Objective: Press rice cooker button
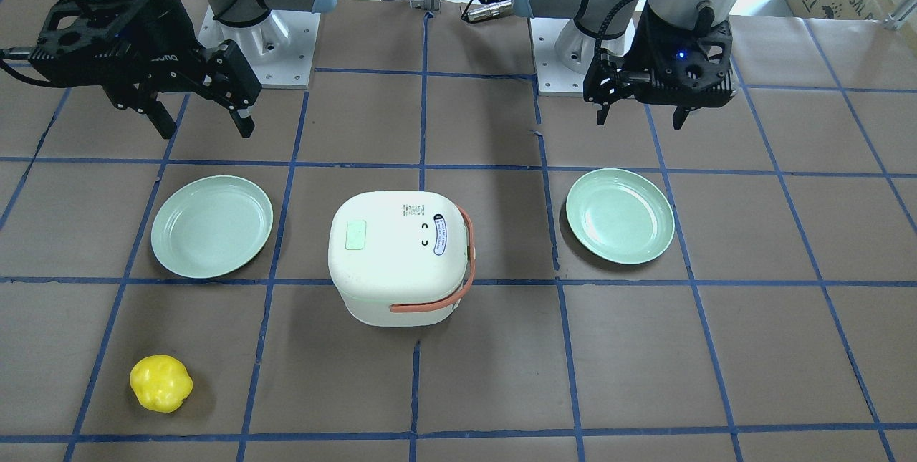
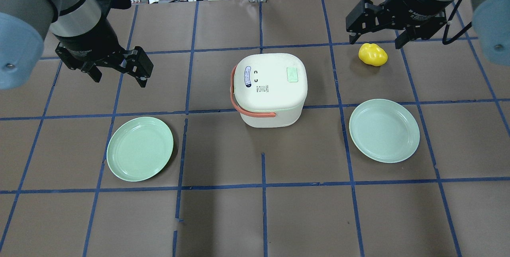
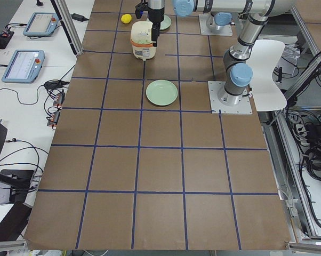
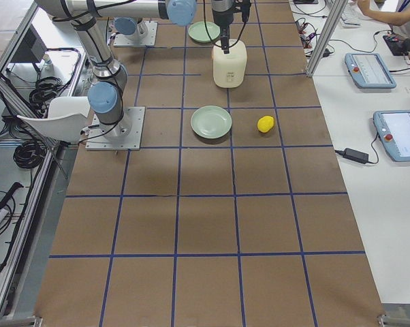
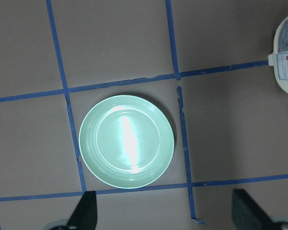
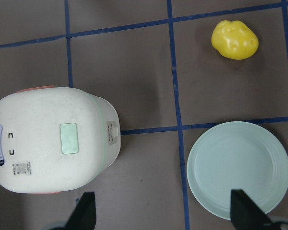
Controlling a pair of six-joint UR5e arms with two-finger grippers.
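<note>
The rice cooker (image 2: 270, 89) stands upright at mid-table, between the two arms, with its lid closed. Its orange handle (image 2: 232, 89) is folded down around the side facing the robot's left. A pale green rectangular panel (image 2: 293, 74) sits on the lid, offset toward the robot's right. This panel is probably the button. However, the right wrist view also shows a small tab (image 6: 112, 132) on the adjoining side wall, and the detail does not settle which is the control. The panel's long axis runs front to back across the table (image 2: 263, 209).

The right gripper (image 2: 374, 41) hangs above the table with its jaws spread wide, holding nothing. Its wrist camera takes in the whole lid and the panel. From this gripper the panel lies toward the robot's left and lower down. The left gripper (image 2: 119, 79) is also wide open and empty. Its wrist camera catches only an edge of the cooker.

The right arm is judged the nearer, since the panel sits on its side of the lid. The coming move calls for travel inward over the lid, then a straight descent.

The left plate (image 2: 140, 148) and the right plate (image 2: 384, 130) flank the cooker, each apart from it. A yellow object (image 2: 372, 54) lies beyond the right plate.
</note>
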